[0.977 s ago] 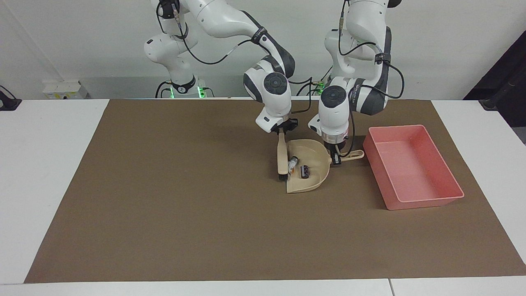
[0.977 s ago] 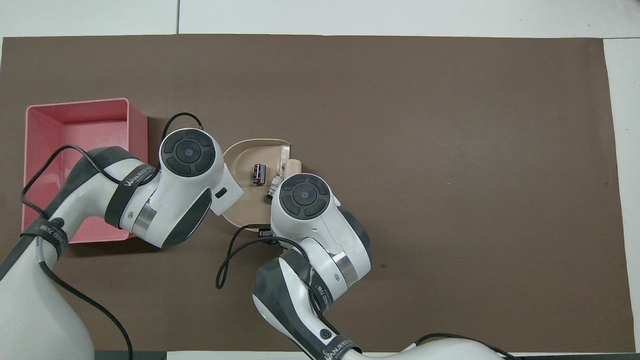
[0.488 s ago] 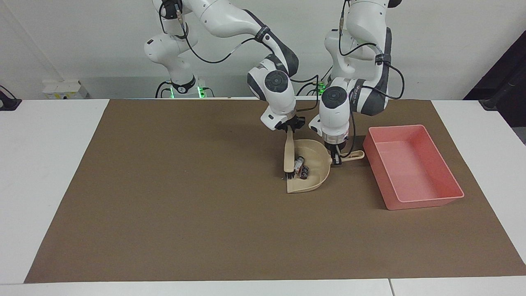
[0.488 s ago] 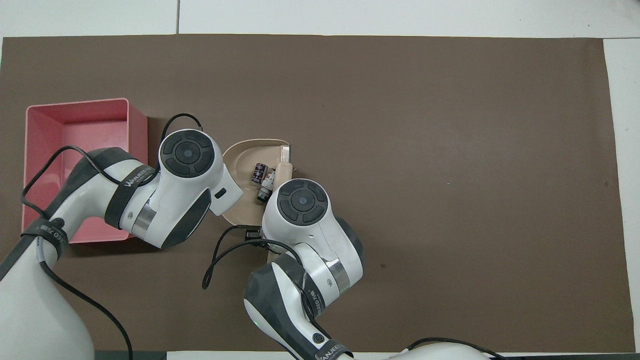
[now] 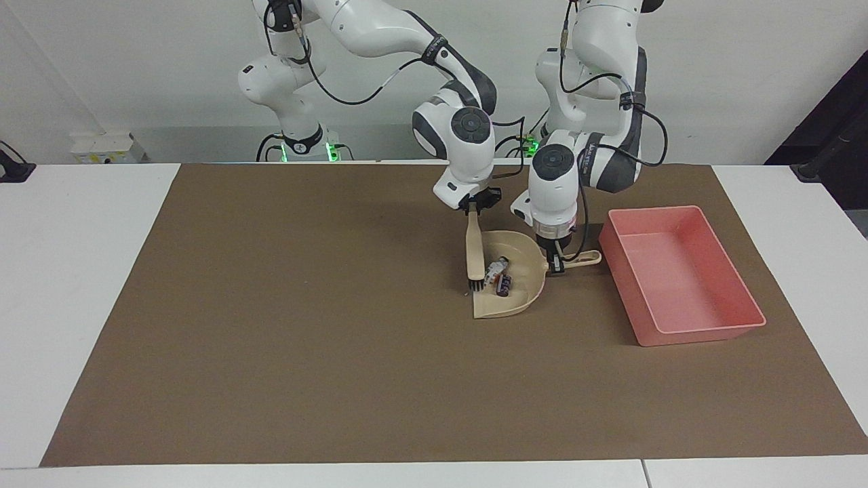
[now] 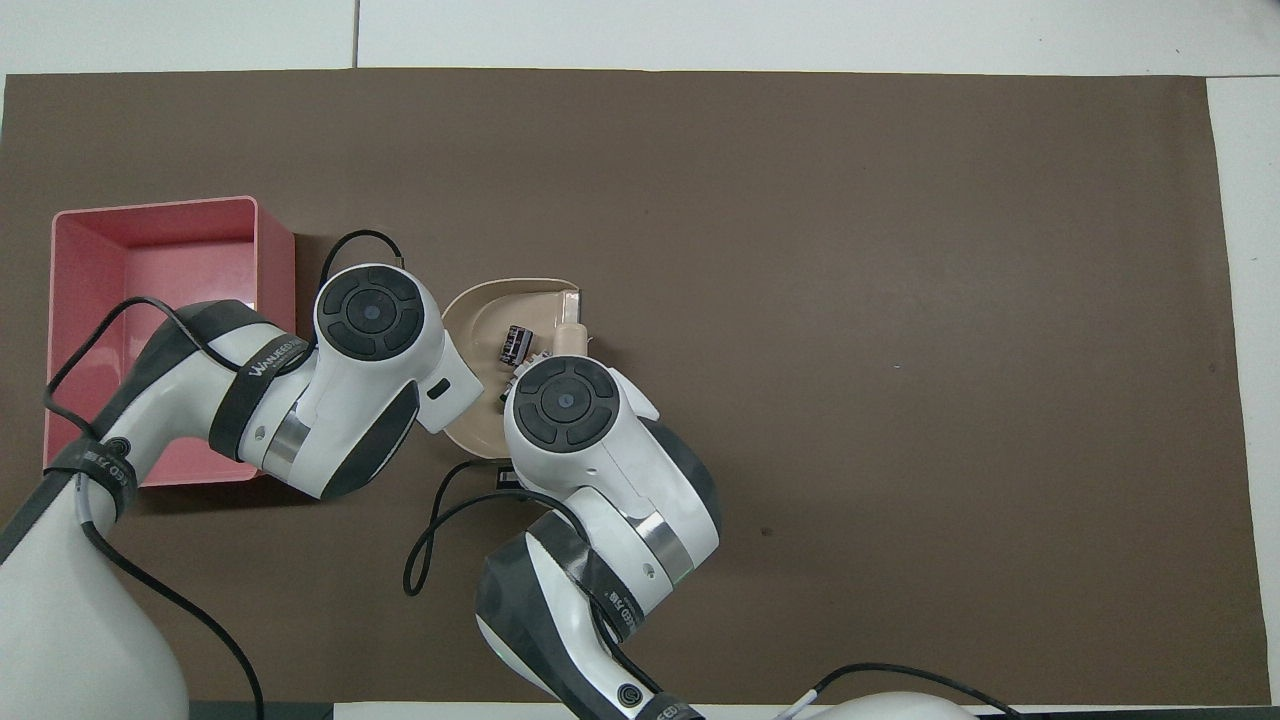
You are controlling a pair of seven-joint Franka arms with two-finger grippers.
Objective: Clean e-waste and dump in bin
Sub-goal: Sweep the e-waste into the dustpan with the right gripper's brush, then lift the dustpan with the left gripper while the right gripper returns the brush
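Observation:
The beige dustpan (image 5: 510, 308) lies on the brown mat beside the pink bin (image 5: 702, 332). Two scraps of e-waste lie inside it: a white piece with an orange patch (image 5: 498, 267) and a dark chip (image 5: 504, 286), close together. My right gripper (image 5: 472, 209) is shut on the handle of a beige brush (image 5: 474, 247), whose dark bristles stand at the pan's open mouth. My left gripper (image 5: 555, 264) is shut on the dustpan's handle. In the overhead view the dustpan (image 6: 478, 312) and dark chip (image 6: 515, 343) show; both wrists hide the grippers.
The pink bin (image 6: 160, 205) holds nothing and stands toward the left arm's end of the table. The brown mat (image 5: 305, 325) covers most of the white table.
My right gripper swept the brush into the pan's mouth, pushing the white scrap deeper until it lies against the dark chip. The left gripper and dustpan stayed in place.

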